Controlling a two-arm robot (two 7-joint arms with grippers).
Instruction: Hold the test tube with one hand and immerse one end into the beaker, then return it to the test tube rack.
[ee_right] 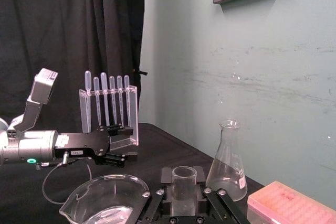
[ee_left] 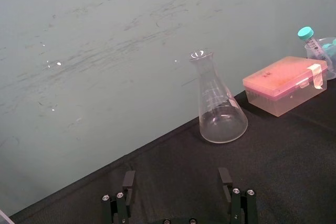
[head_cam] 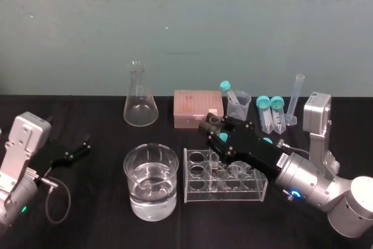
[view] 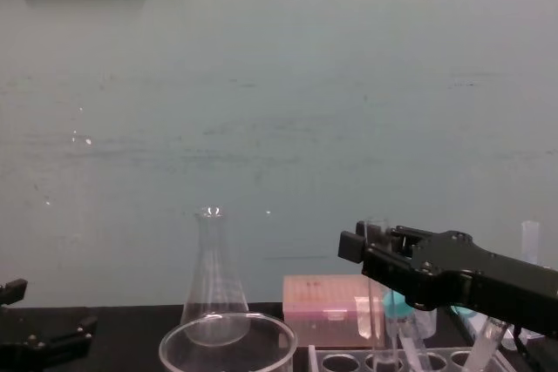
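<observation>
1. The test tube [ee_right: 184, 183] stands upright, pinched near its open mouth between the jaws of my right gripper [head_cam: 214, 125]. Its round end hangs down toward the test tube rack [head_cam: 187, 180], which lies directly beneath the jaws.
2. I cannot tell whether that lower end sits inside a hole of the rack or hangs just above it.
3. The beaker [head_cam: 132, 173], partly filled with clear liquid, stands on the tabletop [head_cam: 93, 220] to the left of my jaws and nearer my body. It is just beside the rack and apart from the tube.
4. My left gripper [head_cam: 80, 147] rests well off to the left, beyond the beaker, its jaws spread on nothing.
5. My reading is that the grasp is made, but nothing shows me whether the tube has been dipped. If it has not, I have to lift it, carry it left, lower one end into the beaker and bring it back. Either way, seating the tube in the rack and letting go is not yet done.
</observation>
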